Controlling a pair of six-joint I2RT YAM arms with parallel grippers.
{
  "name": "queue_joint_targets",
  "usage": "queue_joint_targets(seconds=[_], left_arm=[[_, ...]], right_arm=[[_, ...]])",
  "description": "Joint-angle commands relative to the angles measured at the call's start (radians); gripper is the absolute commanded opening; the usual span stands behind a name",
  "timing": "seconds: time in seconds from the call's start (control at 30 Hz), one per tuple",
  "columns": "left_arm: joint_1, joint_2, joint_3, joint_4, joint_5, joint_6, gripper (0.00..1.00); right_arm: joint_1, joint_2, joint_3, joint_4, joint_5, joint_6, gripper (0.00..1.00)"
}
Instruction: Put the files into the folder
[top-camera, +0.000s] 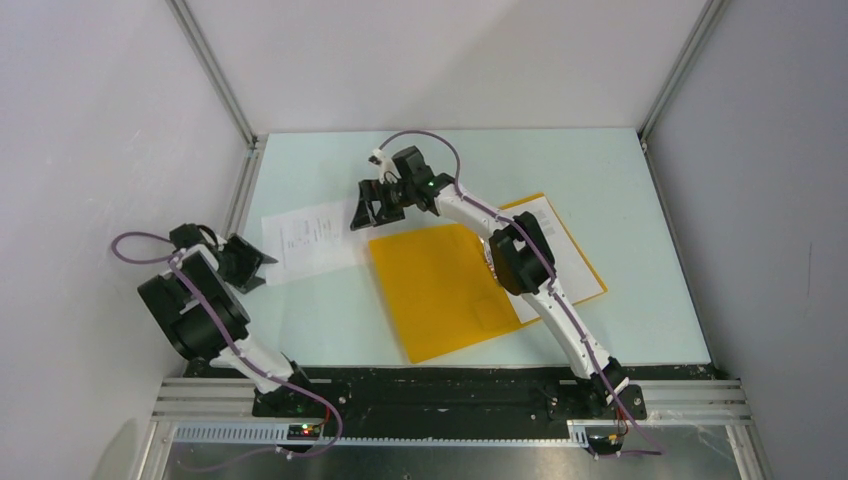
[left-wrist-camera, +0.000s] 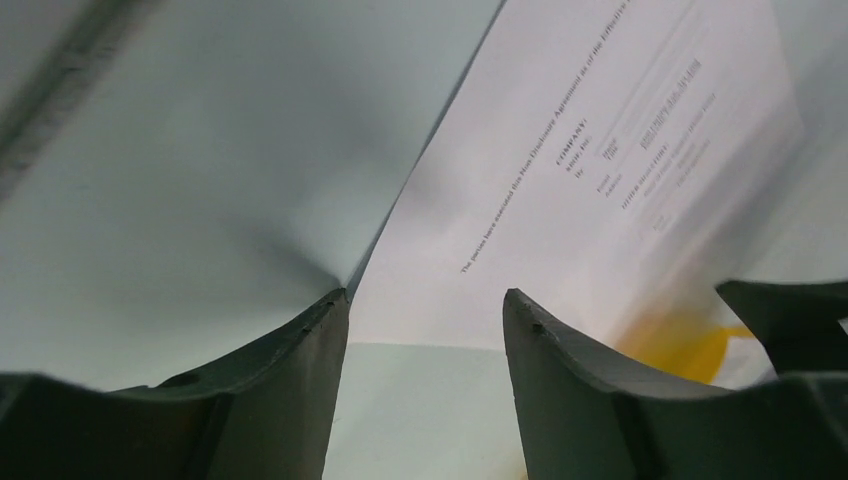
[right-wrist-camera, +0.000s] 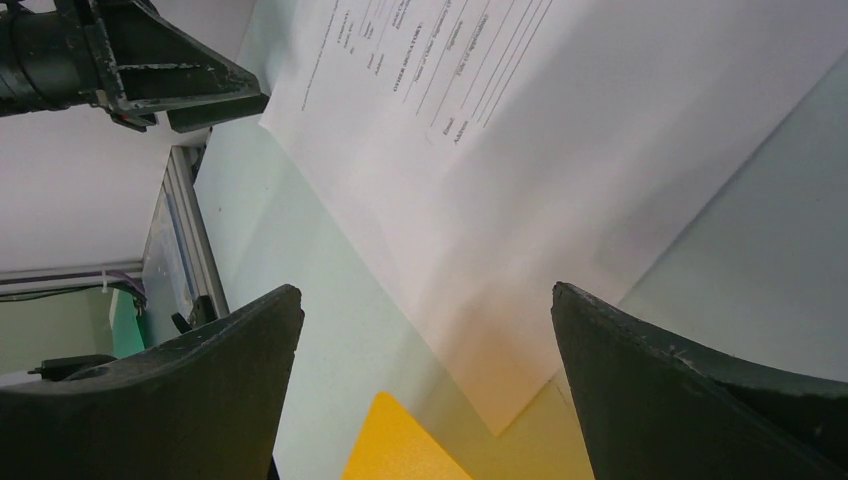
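Left gripper (top-camera: 264, 262), jaws apart, flanks the file sheet (top-camera: 310, 238) on its left; right gripper (top-camera: 368, 216) gapes opposite.

This is a robotics lab test cell. Plain white wall panels (top-camera: 450, 60) in silver aluminium framing (top-camera: 213, 75) enclose a pale mint tabletop (top-camera: 330, 320). Two white-and-black robot arms (top-camera: 563, 320) are bolted to a black base rail (top-camera: 450, 395).

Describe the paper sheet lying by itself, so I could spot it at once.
On the pale green table, find the big orange folder in the middle. Just left of it lies a white printed sheet. The other sheet rests on the folder's right half, framed in orange; this one lies out on the table.
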Motion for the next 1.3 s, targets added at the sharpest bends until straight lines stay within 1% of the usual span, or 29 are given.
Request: queue_joint_targets(seconds=[0.0,0.13,0.27,0.37,0.6,0.67,0.7,0.8,0.9,1.0,1.03,1.13,1.2,1.27], left_arm=[[0.008,0.024,-0.029,0.025,0.201,-0.003,0.63],[0.008,0.015,-0.045,0.083,0.303,-0.028,0.64],[-0.017,0.023,-0.043,0.139,0.356,-0.047,0.65],[-0.034,0.034,-0.036,0.165,0.383,-0.062,0.66],[-0.071,0.055,-0.021,0.228,0.388,-0.115,0.68],[-0.092,0.061,-0.014,0.237,0.361,-0.120,0.68],[-0.100,0.063,-0.014,0.238,0.309,-0.126,0.68],[-0.133,0.074,-0.010,0.239,0.231,-0.159,0.69],[-0.140,0.038,-0.014,0.237,0.161,-0.181,0.70],[-0.126,-0.025,-0.017,0.171,0.062,-0.160,0.70],[-0.116,-0.059,-0.019,0.117,0.043,-0.149,0.70],[-0.098,-0.111,-0.046,0.034,-0.033,-0.121,0.69],[-0.093,-0.134,-0.065,-0.016,-0.056,-0.114,0.69],[-0.093,-0.126,-0.085,-0.018,-0.046,-0.123,0.70]], right_arm=[[0.005,0.004,-0.009,0.012,-0.007,-0.001,0.99],[0.004,0.004,-0.021,0.007,-0.003,-0.003,0.99],[0.007,0.007,-0.032,0.002,-0.001,-0.007,0.99],[0.009,0.013,-0.036,0.000,0.001,-0.011,0.99],[0.019,0.042,-0.037,-0.006,0.009,-0.010,0.99],[0.021,0.047,-0.038,-0.006,0.008,-0.006,0.99],[0.021,0.047,-0.037,-0.007,0.008,-0.006,0.99],[0.020,0.049,-0.037,-0.006,0.006,-0.001,0.99],[0.020,0.047,-0.039,-0.006,0.003,0.001,1.00],[0.019,0.047,-0.043,-0.005,0.002,0.007,0.99],[0.019,0.047,-0.043,-0.005,0.000,0.009,1.00],[0.017,0.048,-0.044,-0.001,-0.002,0.015,0.99],[0.016,0.050,-0.044,-0.001,-0.002,0.016,0.99],[0.015,0.051,-0.044,0.000,-0.004,0.017,0.99]])
